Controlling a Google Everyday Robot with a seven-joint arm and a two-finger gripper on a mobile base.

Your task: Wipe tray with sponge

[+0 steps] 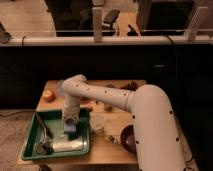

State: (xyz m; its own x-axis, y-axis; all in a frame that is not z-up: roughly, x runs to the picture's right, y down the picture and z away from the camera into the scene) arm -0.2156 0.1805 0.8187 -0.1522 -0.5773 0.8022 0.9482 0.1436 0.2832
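A green tray (pixel 30 150) sits on the front left of the wooden table. My white arm reaches from the right and points down into the tray. My gripper (pixel 69 127) is low over the middle of the tray, shut on a small bluish sponge (pixel 70 130) that rests on or just above the tray floor. A pale flat object (pixel 67 145) lies in the tray in front of the gripper. A dark utensil (pixel 43 139) lies along the tray's left side.
A clear cup (pixel 97 123) stands just right of the tray. A dark bowl (pixel 129 139) is at the front right beside my arm. An orange fruit (pixel 48 95) lies at the back left. Dark small items (pixel 131 86) sit at the table's back edge.
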